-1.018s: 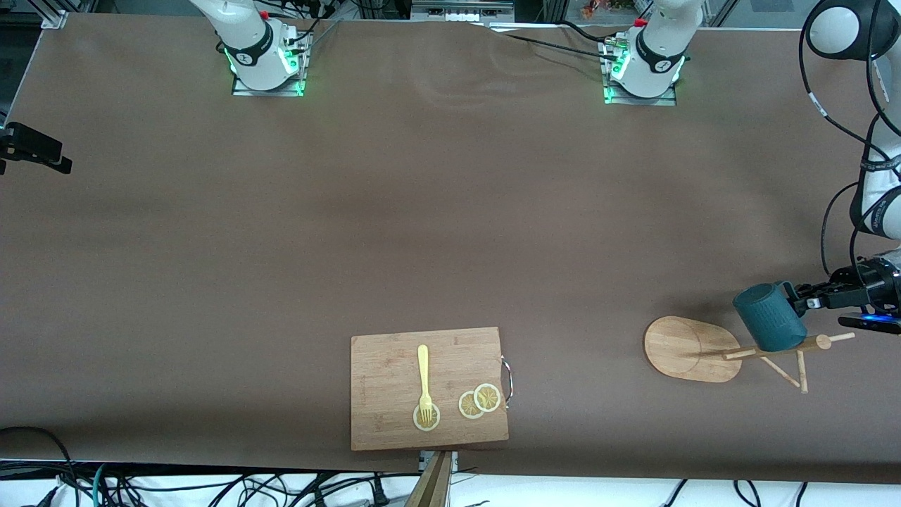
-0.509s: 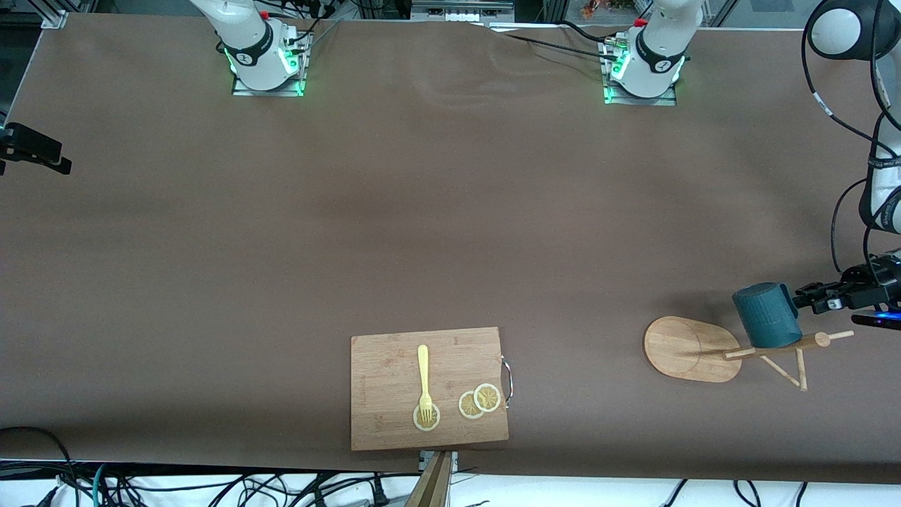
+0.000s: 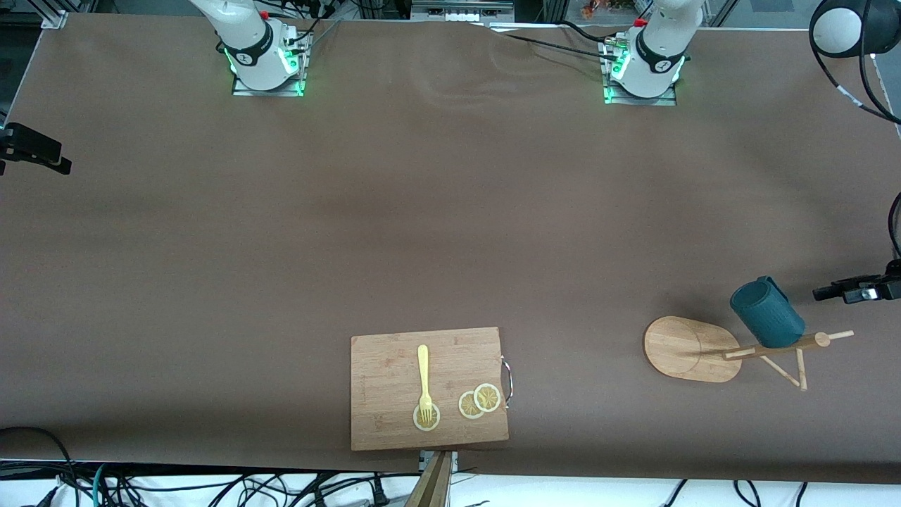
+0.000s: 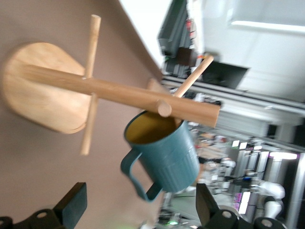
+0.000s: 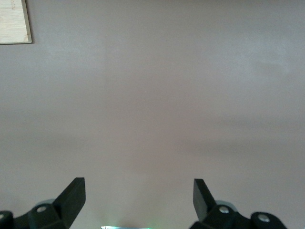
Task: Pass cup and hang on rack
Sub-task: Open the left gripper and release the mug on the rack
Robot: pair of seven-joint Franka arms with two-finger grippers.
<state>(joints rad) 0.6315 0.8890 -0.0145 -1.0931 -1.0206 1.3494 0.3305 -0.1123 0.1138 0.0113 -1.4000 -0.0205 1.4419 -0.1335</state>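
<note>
The dark teal cup (image 3: 767,313) hangs on the bamboo rack (image 3: 686,348) near the left arm's end of the table. In the left wrist view the cup (image 4: 167,152) rests with its yellow mouth against the rack's post (image 4: 95,86), just under the post's top. Its handle sticks out free toward my left gripper (image 4: 139,191). That gripper is open and holds nothing. In the front view the left gripper (image 3: 834,291) hovers beside the cup, apart from it. My right gripper (image 5: 138,183) is open over bare table and holds nothing.
A wooden cutting board (image 3: 429,387) with a yellow fork (image 3: 424,377) and lemon slices (image 3: 480,401) lies near the table's front edge. One corner of the board (image 5: 14,21) shows in the right wrist view. Cables trail from the left arm.
The left gripper has opened, let go of the cup and drawn back toward the left arm's end of the table. The cup has tipped slightly and stays on the rack.
</note>
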